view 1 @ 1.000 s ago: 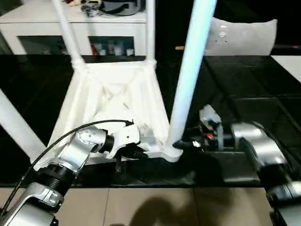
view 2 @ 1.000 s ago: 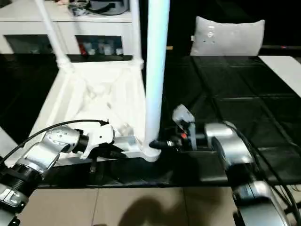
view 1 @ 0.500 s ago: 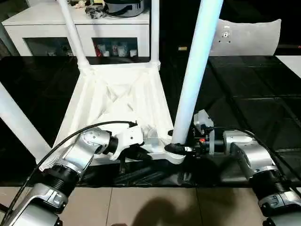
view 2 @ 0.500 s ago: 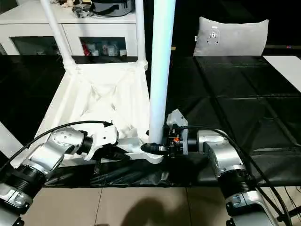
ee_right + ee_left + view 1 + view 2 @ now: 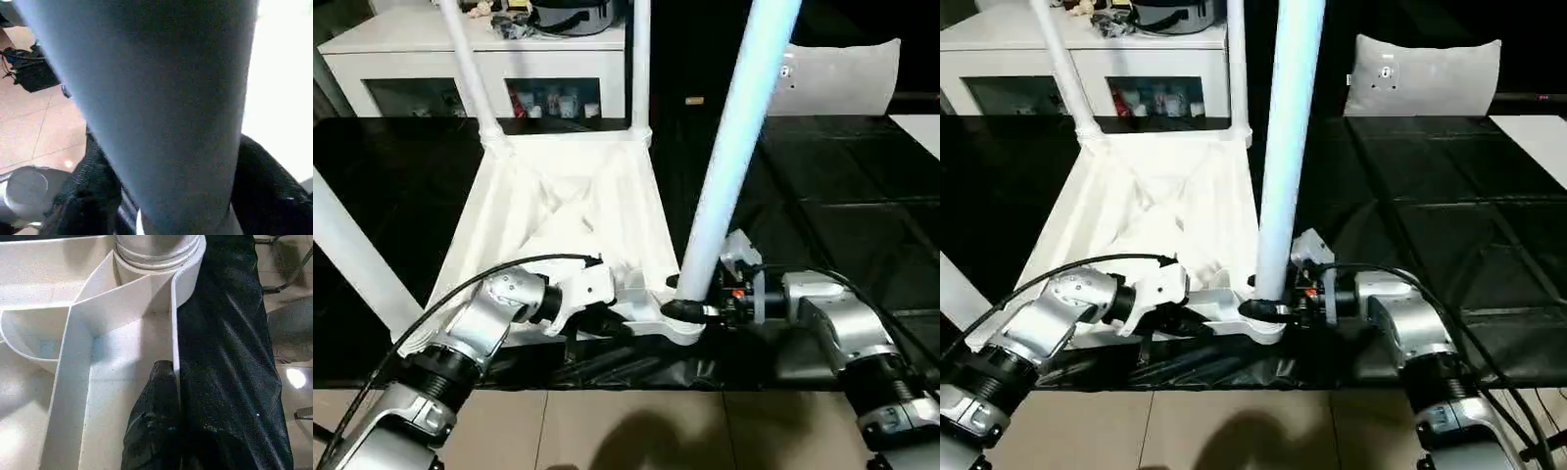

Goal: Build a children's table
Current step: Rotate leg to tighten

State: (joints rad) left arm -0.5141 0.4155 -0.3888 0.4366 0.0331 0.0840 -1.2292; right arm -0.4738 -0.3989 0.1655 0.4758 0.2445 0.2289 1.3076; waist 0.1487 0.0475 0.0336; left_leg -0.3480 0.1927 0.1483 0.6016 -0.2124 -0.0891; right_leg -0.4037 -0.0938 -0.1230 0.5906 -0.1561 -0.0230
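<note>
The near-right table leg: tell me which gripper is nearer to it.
Right. The right gripper sits at the near-right leg, its fingers on either side of the leg's base. The left gripper is pinched on the tabletop's rim, a little short of that leg's corner socket.

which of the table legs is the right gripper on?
The near right leg, the big one closest to the camera. The right gripper straddles its base at the corner socket; the other legs stand free.

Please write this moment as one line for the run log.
table top: upside down on black mat | left gripper: shut on table top rim | right gripper: fingers around base of near leg | leg: in corner socket
</note>
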